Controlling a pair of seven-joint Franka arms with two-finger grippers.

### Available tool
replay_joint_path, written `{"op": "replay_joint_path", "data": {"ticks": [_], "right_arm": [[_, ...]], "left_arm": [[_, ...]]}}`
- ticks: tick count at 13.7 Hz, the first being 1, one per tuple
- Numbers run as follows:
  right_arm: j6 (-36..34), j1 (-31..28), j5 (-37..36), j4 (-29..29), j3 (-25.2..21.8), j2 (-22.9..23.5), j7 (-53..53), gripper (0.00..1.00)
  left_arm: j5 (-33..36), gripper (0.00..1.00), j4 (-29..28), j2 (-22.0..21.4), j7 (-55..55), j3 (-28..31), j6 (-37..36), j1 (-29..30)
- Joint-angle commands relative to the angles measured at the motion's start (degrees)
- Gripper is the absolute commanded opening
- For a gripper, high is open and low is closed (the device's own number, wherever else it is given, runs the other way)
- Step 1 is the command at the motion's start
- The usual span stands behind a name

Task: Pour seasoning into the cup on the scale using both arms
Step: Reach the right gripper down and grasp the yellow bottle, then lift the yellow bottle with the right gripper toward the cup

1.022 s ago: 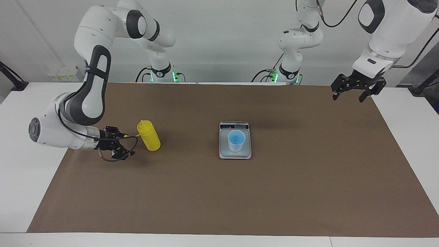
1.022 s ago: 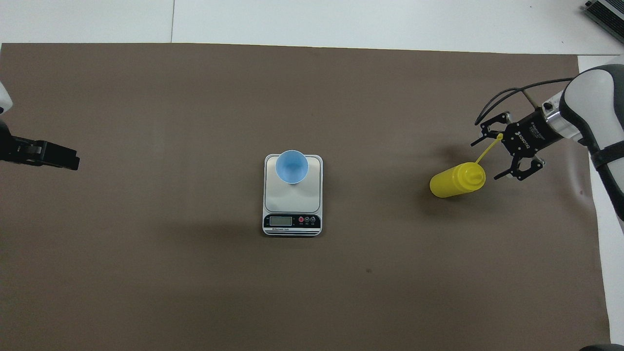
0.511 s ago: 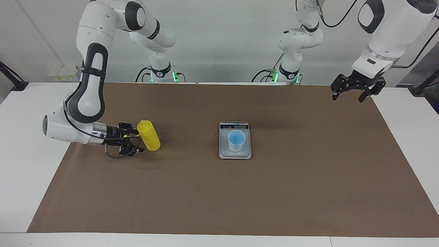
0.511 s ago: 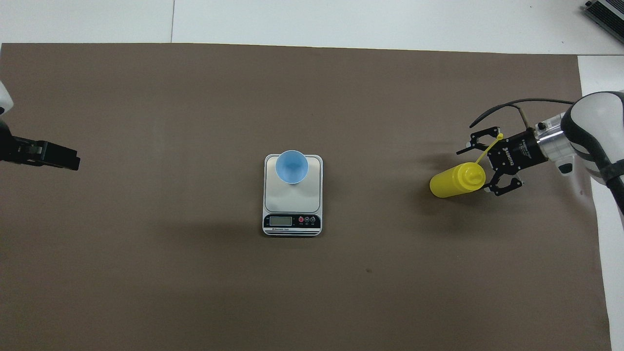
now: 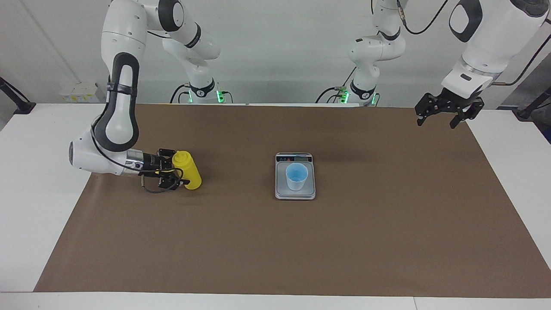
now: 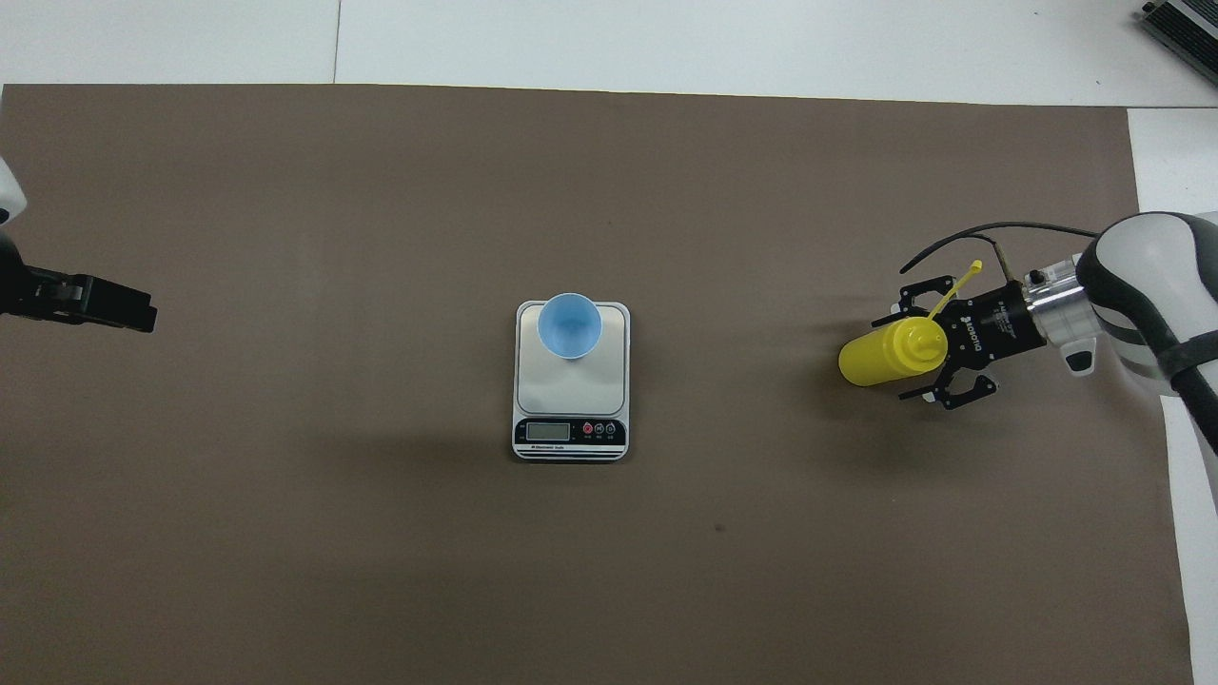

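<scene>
Closing on the seasoning [image 5: 187, 171] was your step: the right end effector [image 5: 174, 173], fingers spread wide and gripping nothing, sat level at the upright bottle toward the right arm's end of the surface [image 5: 258, 249]. You needed both fingers past the bottle's middle before squeezing. The cup [image 5: 296, 176] stood on the scale [image 5: 295, 193]. The left end effector [image 5: 443, 113] waited, open and empty. Overhead, the tether and the display face showed.

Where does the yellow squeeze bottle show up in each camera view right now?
Facing view: yellow squeeze bottle stands at mid-height near the picture's left side, between the open fingers of the right hand.
Overhead view: same bottle near the picture's right side, at mid-height.
Shared landmark: the scale with the blue cup sits mid-table in both.
</scene>
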Motion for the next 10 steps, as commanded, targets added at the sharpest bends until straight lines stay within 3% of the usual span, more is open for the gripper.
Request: {"op": "replay_joint_path", "data": {"ticks": [1,2,3,4,7,10], "right_arm": [[0.8,-0.5,3.27,-3.31,0.23,-2.67,0.14,0.79],[1.06,-0.5,3.64,-3.31,0.23,-2.84,-0.12,0.28],[1.5,-0.41,5.29,-3.39,0.23,-3.02,0.66,0.09],[1.85,-0.5,6.96,-3.39,0.05,-3.1,1.37,0.0],[8.34,0.29,6.89,-3.22,0.14,-5.73,9.86,0.0],[15.01,6.86,6.11,-2.17,-0.03,-7.49,16.82,0.0]], "left_arm": [[0.02,1.0,-1.47,-1.38,-0.26,-0.44,0.18,0.68],[0.02,1.0,-1.38,-1.38,-0.08,-0.44,0.18,0.77],[0.02,1.0,-1.29,-1.38,0.09,-0.44,-0.08,0.86],[0.02,1.0,-1.12,-1.38,0.18,-0.44,-0.34,0.95],[0.02,1.0,-0.76,-1.29,0.36,-0.35,-0.7,0.86],[0.02,1.0,-0.85,-1.29,0.36,-0.35,-0.52,0.86]]}}
